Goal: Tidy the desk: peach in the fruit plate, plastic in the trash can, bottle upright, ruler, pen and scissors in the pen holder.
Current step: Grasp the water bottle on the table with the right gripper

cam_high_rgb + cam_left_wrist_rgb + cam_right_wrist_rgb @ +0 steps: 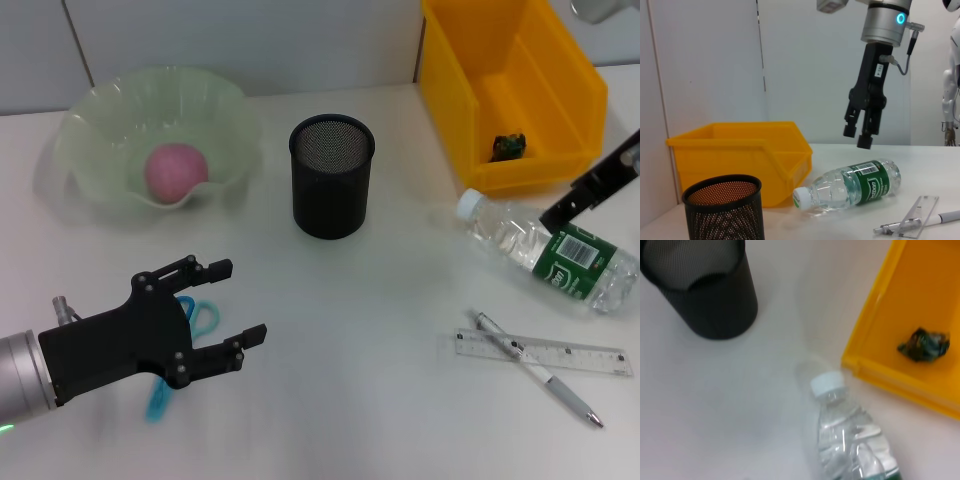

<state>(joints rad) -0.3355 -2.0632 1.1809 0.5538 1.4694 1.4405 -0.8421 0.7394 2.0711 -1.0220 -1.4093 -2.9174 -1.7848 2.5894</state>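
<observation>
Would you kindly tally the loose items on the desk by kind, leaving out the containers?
Peach: 1
Crumpled plastic: 1
Bottle: 1
Ruler: 1
Pen: 1
Scissors: 1
Total: 6

**A Robot Test Bench, Dressed as a Desk**

The place looked like a lab. A bare white table (380,300) stood against plain pale wall panels (705,65), and a yellow parts bin (520,90) sat at two o'clock. A second white robot's arm (951,75) hung beyond the table's far edge.
</observation>
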